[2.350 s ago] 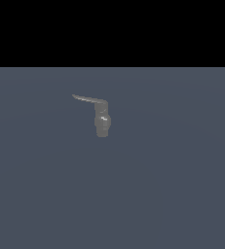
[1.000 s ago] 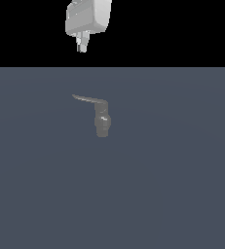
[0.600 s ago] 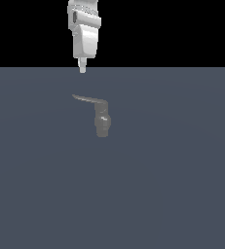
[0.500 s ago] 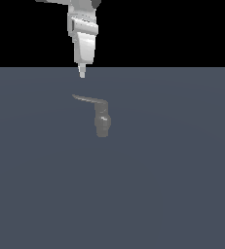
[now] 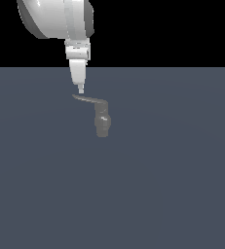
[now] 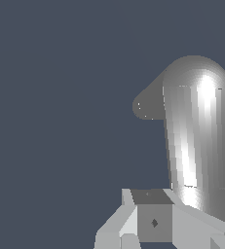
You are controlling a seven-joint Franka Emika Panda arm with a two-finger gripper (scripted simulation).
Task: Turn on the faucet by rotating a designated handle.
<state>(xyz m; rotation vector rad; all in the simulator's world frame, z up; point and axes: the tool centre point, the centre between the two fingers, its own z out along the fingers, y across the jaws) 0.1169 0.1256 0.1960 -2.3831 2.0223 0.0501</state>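
Flat slate-grey floor (image 5: 172,194) under a black backdrop (image 5: 172,29).

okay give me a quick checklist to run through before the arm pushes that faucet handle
1. Pincer above the handle's free end: ok.
2. Pincer touching the handle: cannot tell; the exterior view shows the tip right at it.
3. Pincer open or shut: cannot tell.
4. Faucet body standing upright: ok.
5. Handle visible in the wrist view: ok.
6. Nothing beside the handle along its sweep: ok.
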